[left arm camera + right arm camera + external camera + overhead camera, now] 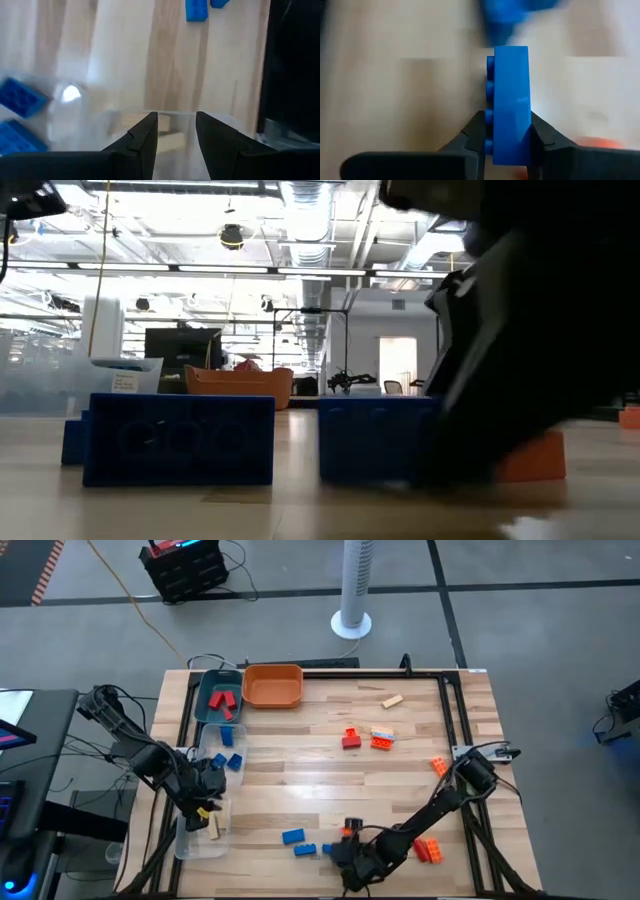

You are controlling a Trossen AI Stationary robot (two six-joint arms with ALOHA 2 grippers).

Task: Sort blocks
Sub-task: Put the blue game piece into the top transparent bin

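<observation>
Left gripper (209, 802) hangs over the clear tray (186, 840) at the table's left edge, its fingers (145, 137) parted with a gap between them and nothing pinched; a pale tan wooden block (165, 131) lies in the tray just ahead of the fingertips. Beyond the clear tray's far end, a teal tray (205, 690) holds red blocks (222, 700), and next to that sits an orange tray (272, 686). A few blue blocks (232, 761) lie in a second clear tray beyond the first.

To the right of the clear tray, along the near edge of the table, two blue blocks (293, 836) rest on the wood. Just past them, the right gripper (345, 852) is down at the tabletop, its fingers (475, 135) pressed against both sides of a blue brick (510, 105), studs facing sideways. An orange brick (428, 850) lies farther right of the clear tray, beyond the right arm; more red, orange and tan blocks are scattered toward the table's far right.

By my reading, the step in hand is the right arm's pickup of the blue brick. Next it should lift clear of the neighbouring blue blocks and carry across to whichever tray collects blue, likely the second clear one, where the left arm may be in the way.
</observation>
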